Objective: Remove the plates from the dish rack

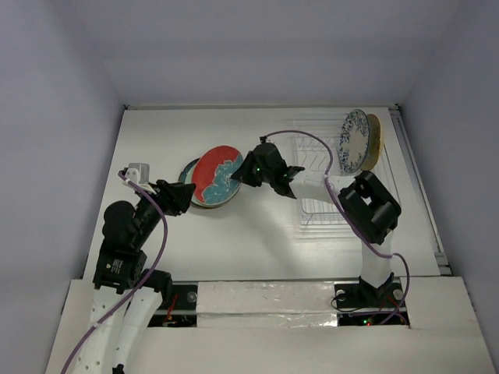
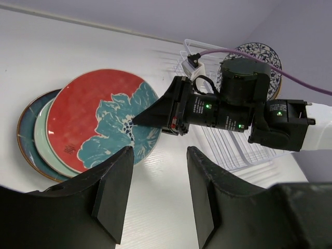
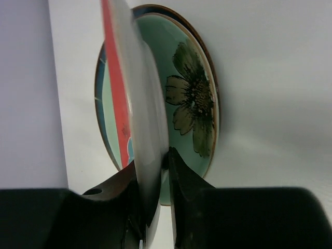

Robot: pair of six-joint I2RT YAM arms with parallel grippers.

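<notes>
Two plates stand on edge in the dish rack [image 1: 318, 204] at the right side of the table [image 1: 257, 241]. The white plate with the blue floral rim [image 1: 353, 142] faces my overhead camera. The tan plate [image 1: 376, 134] is just behind it, close against it at the rack's far end. The nearer slots show only bare wire.

Three more plates are out of the rack, grouped to its left near the middle of the table. The dark teal plate [image 2: 22, 129] lies lowest and the pale green plate [image 2: 42, 139] rests in it. My right wrist camera shows a dark flower painted on the green one's face. The red plate with the teal pattern [image 2: 96, 116] overlaps both and is shifted toward the rack. From the right wrist it appears edge-on, at an angle to the green plate rather than flat on it. I cannot tell whether its far edge touches the green plate.

My right hand [image 3: 153, 162] is clamped on the red plate's rim on the rack side, one finger against each face, with the arm stretched leftward from the rack. My left hand [image 2: 155, 189] hangs over bare table just beside the stack. Its fingers are apart with nothing between them, and it points toward the red plate.
</notes>
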